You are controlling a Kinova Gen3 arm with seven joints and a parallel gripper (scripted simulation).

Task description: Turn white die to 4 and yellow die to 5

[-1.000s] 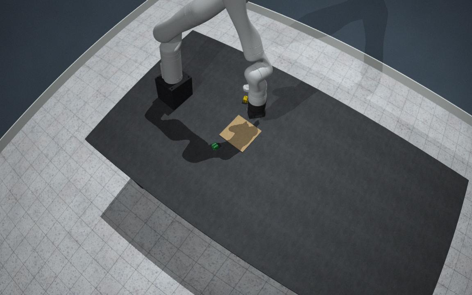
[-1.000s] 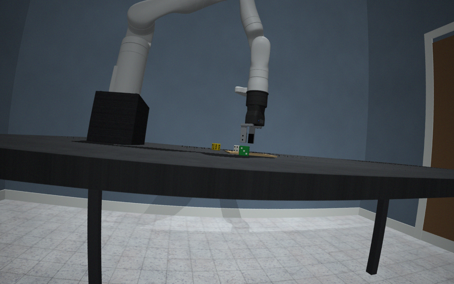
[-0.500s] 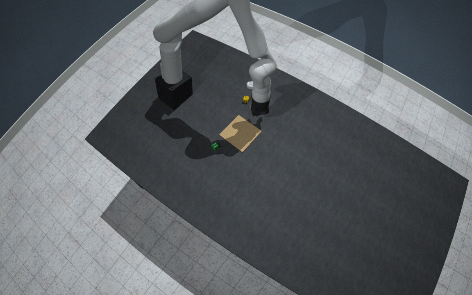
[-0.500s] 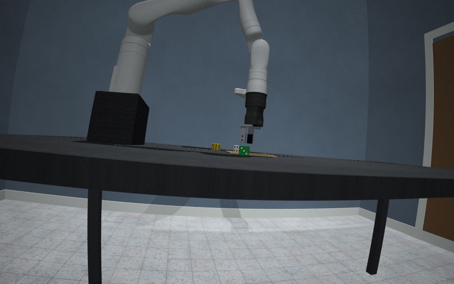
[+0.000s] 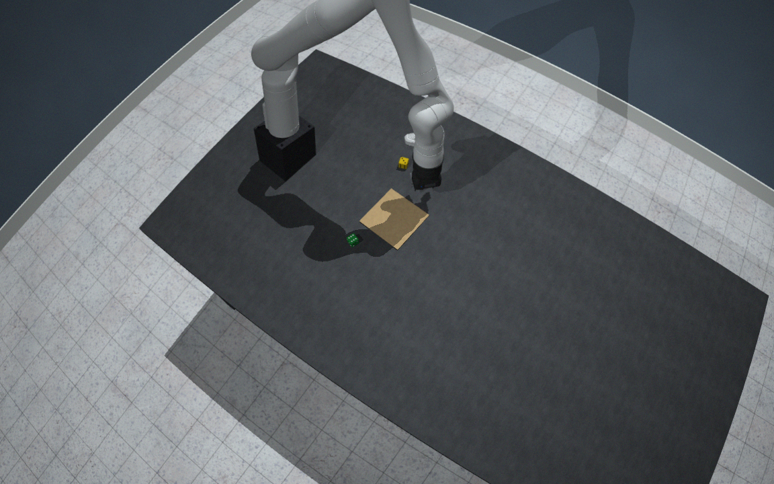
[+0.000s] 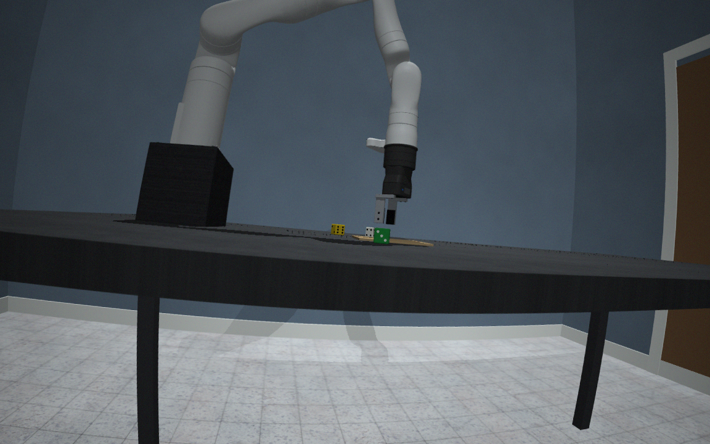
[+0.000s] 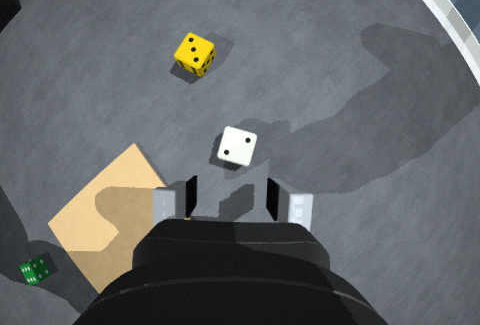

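The white die lies on the black table just off the tan mat, with 2 on top in the wrist view. In the top view my arm hides it. The yellow die lies farther off the mat, with 3 on top. The green die lies on the table by the mat's opposite corner. My gripper is open and empty. It hangs a little above the table, close by the white die.
The arm's black base block stands at the table's back left. The arm casts shadows across the mat and around the green die. The table stretches wide to the right and front.
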